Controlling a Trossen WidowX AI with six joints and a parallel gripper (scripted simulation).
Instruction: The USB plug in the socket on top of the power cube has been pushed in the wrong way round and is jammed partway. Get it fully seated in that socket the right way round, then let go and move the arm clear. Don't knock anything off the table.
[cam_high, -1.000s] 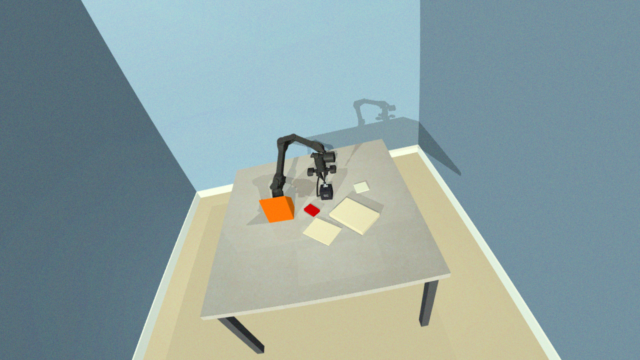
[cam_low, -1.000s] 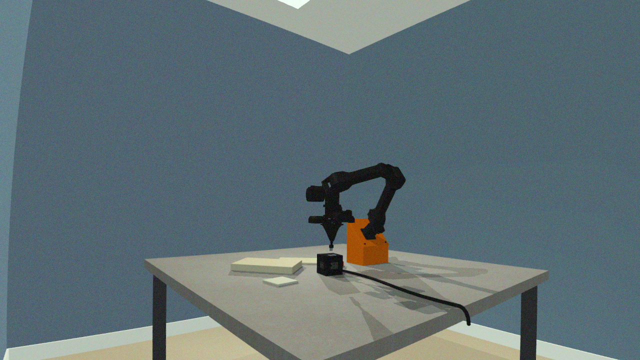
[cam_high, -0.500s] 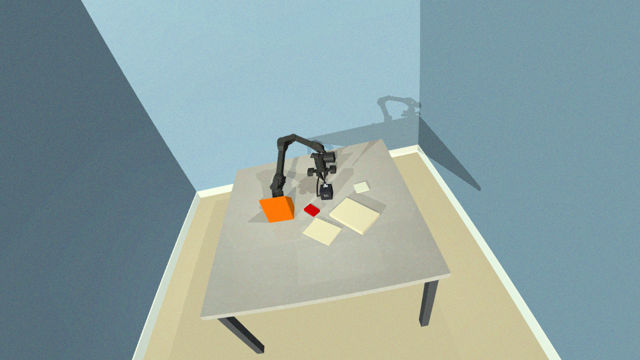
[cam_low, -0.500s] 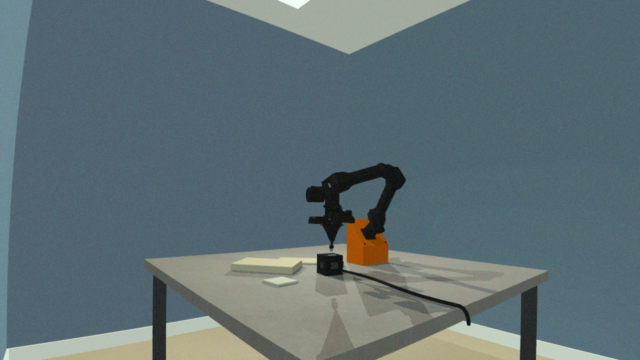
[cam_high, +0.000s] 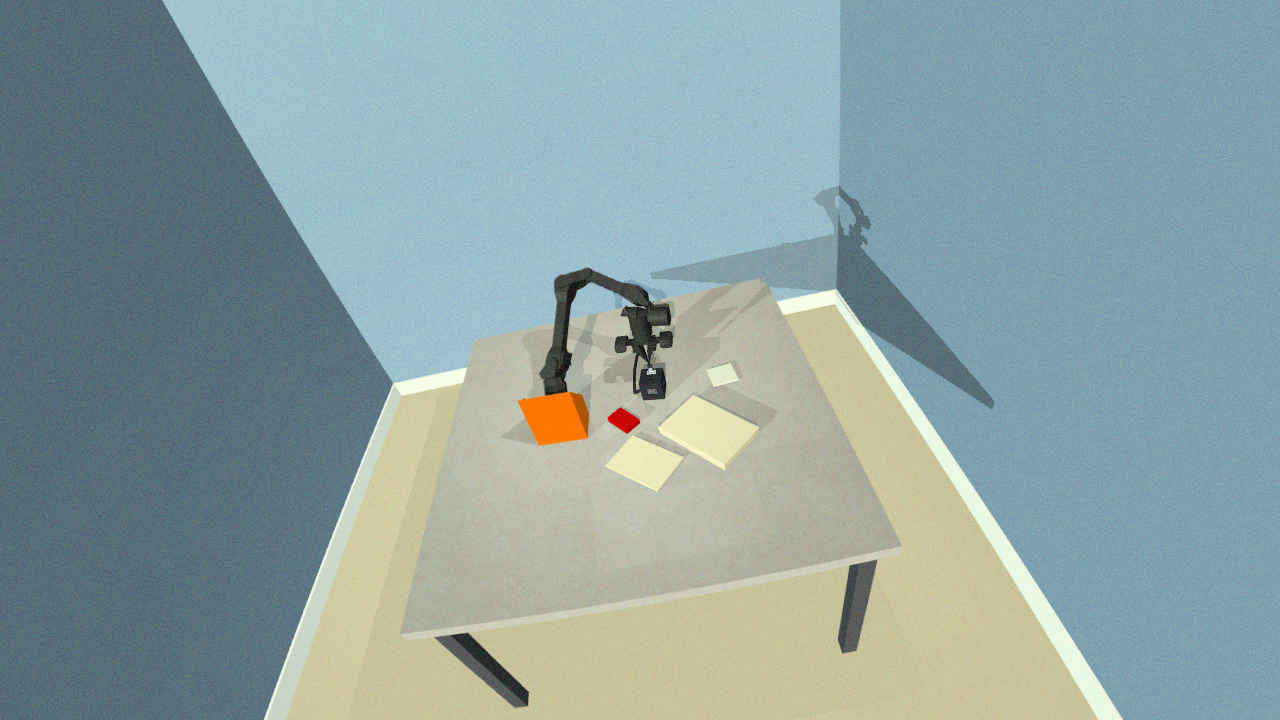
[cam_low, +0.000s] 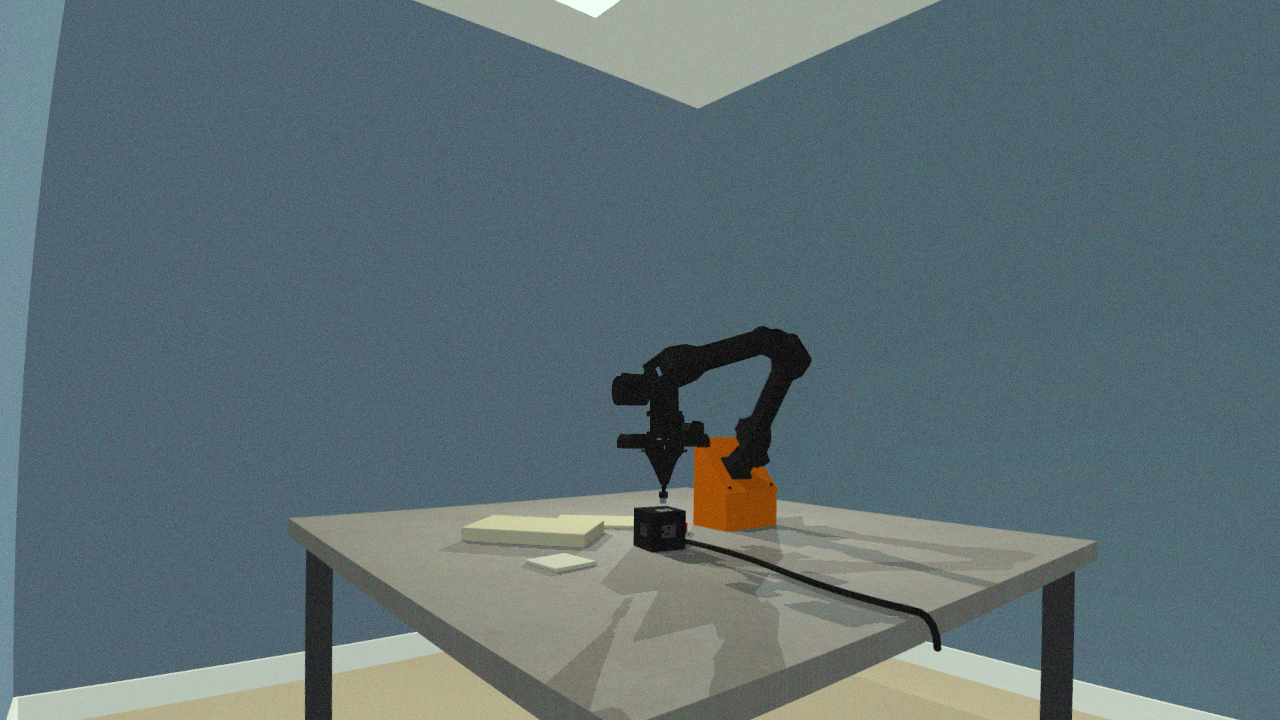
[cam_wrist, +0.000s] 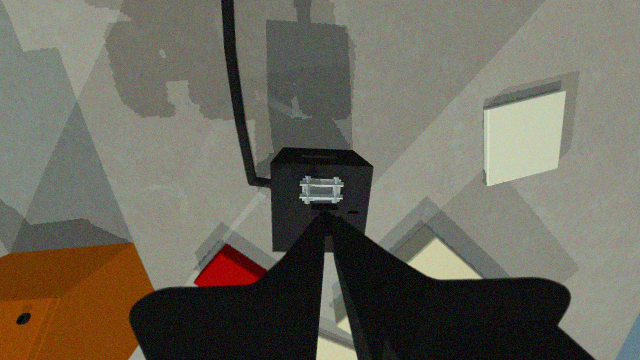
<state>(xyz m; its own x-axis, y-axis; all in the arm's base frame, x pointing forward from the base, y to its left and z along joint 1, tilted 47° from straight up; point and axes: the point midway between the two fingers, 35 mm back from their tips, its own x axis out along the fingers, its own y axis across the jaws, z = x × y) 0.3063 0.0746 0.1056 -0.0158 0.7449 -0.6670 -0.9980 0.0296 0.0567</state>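
Observation:
The black power cube (cam_high: 653, 392) (cam_low: 659, 530) (cam_wrist: 292, 220) stands on the table. In the wrist view its top shows the socket (cam_wrist: 321, 199) as a bright metal rectangle, with no plug in it. My gripper (cam_high: 648, 360) (cam_low: 663, 488) (cam_wrist: 327, 224) points down over the cube, shut on the USB plug (cam_low: 663, 497). In the exterior view the plug's pale metal end hangs just above the cube's top, with a small gap. In the wrist view the fingertips appear just below the socket and mostly hide the plug. Which way round it faces cannot be told.
A black cable (cam_low: 805, 576) (cam_wrist: 237, 100) leaves the cube and hangs over the table edge. A red block (cam_high: 623, 420) (cam_wrist: 227, 267), a thick cream slab (cam_high: 708, 429) (cam_low: 528, 531), a thin one (cam_high: 644, 462) and a small pale tile (cam_high: 722, 374) (cam_wrist: 527, 137) lie nearby. The orange base (cam_high: 554, 419) (cam_low: 716, 501) stands beyond.

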